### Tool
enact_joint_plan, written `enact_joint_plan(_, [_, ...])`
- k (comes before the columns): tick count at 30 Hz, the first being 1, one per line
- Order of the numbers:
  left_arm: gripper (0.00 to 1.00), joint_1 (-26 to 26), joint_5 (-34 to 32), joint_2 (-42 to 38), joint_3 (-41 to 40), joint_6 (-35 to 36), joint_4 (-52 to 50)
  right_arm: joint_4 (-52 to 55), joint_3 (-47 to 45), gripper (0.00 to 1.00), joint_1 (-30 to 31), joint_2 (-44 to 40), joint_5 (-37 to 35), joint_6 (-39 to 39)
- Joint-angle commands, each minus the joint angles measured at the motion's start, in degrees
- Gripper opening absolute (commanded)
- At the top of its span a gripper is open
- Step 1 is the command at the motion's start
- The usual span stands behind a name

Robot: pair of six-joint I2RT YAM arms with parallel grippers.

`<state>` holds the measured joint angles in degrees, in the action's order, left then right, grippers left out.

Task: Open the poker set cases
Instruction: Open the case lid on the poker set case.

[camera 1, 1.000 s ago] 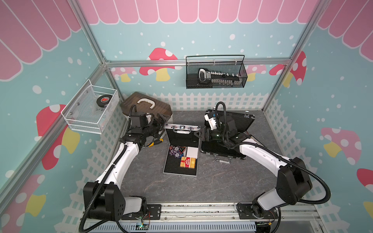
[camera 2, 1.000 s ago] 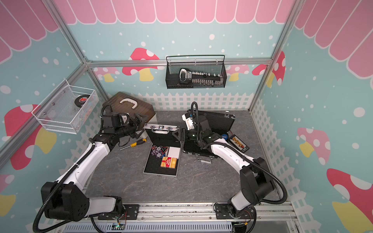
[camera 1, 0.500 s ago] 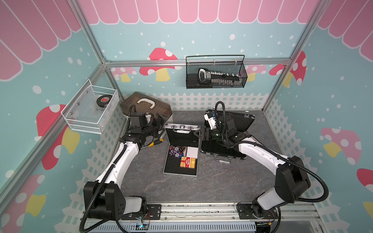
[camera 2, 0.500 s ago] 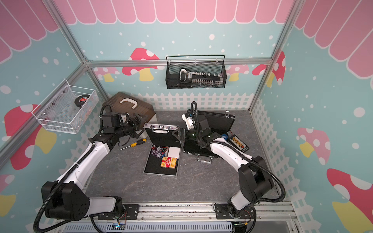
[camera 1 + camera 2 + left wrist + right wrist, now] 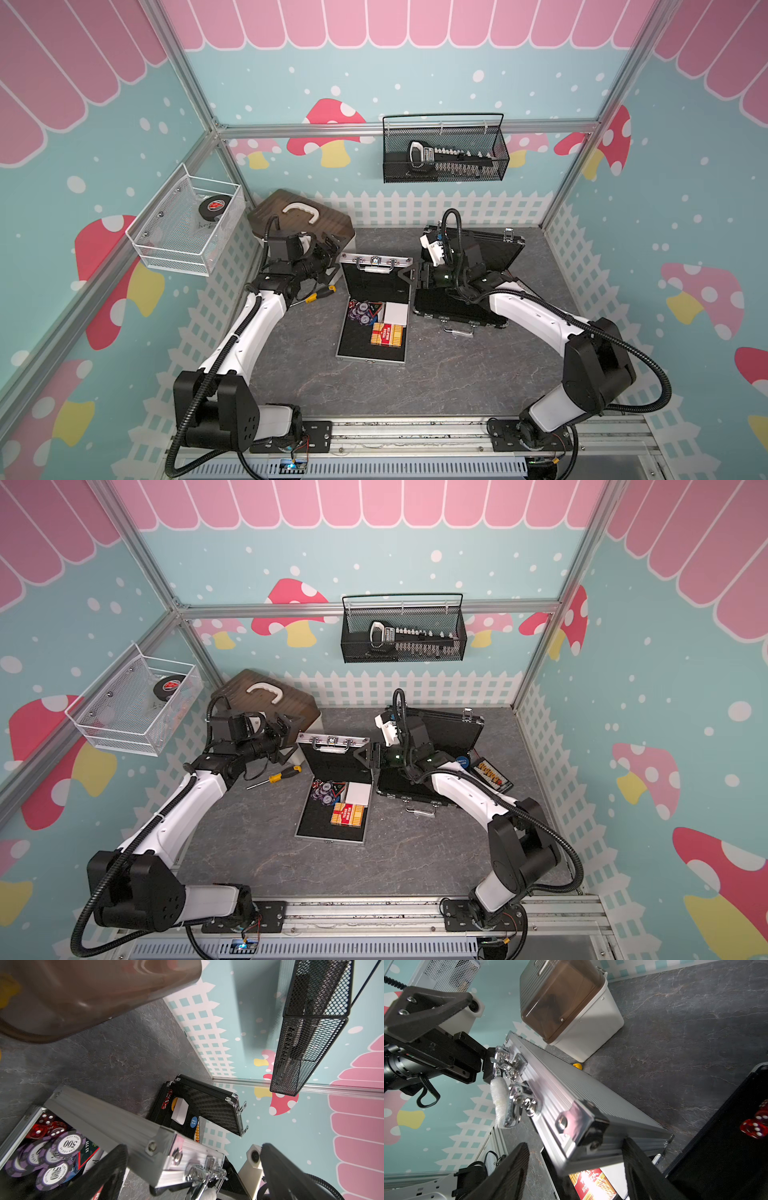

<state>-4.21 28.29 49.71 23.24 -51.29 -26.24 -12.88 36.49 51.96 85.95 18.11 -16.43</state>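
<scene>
The silver poker set case point(image 5: 370, 359) lies open mid-table, its lid point(image 5: 376, 262) standing upright; chips, dice and card packs point(image 5: 386, 334) sit inside. The black poker set case point(image 5: 494, 249) behind it on the right is open too, lid raised. My left gripper point(image 5: 334, 257) is open wide astride the silver lid's left top corner point(image 5: 116, 1120). My right gripper point(image 5: 405, 274) is open astride the lid's right top corner point(image 5: 571, 1088), with gaps showing beside its fingers point(image 5: 512, 1167). Both wrist views show the lid between the jaws, near the left gripper point(image 5: 194, 1147) and the right gripper point(image 5: 575, 1142).
A white box with a brown lid point(image 5: 301, 216) stands at the back left, close behind my left gripper. A yellow-handled screwdriver point(image 5: 318, 295) lies beside the silver case. A chip tray point(image 5: 492, 776) lies right of the black case. Wire baskets hang on the back wall point(image 5: 444, 153) and left wall point(image 5: 187, 224).
My right gripper's jaws have narrowed a little round the silver lid's corner. The left arm has moved; both cases look unmoved.
</scene>
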Motion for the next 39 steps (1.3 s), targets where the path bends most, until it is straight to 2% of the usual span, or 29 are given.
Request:
enact_joint_plan(1, [0.96,-0.60,3.71,0.38,-0.47,-2.27,2.60,-2.19,1.24,0.58,0.55,0.33,4.93,-0.36])
enact_joint_plan(12, [0.93,-0.79,4.69,-2.81,0.76,-4.38,2.36,-3.35,0.19,0.58,0.02,-0.10,6.72,-1.16])
enact_joint_plan(21, [0.90,-1.54,6.75,-4.77,3.21,-5.23,0.41,-5.35,-1.45,0.57,0.07,-5.27,7.53,-0.10])
enact_joint_plan(29, [0.90,-2.15,7.77,-7.32,7.15,-6.62,-3.07,-5.74,-1.16,0.57,0.06,-8.99,7.77,-0.52])
enact_joint_plan(39, [0.89,-2.95,6.76,-5.67,15.44,-7.51,-3.11,-6.02,2.71,0.57,-0.02,-11.78,7.65,-2.02])
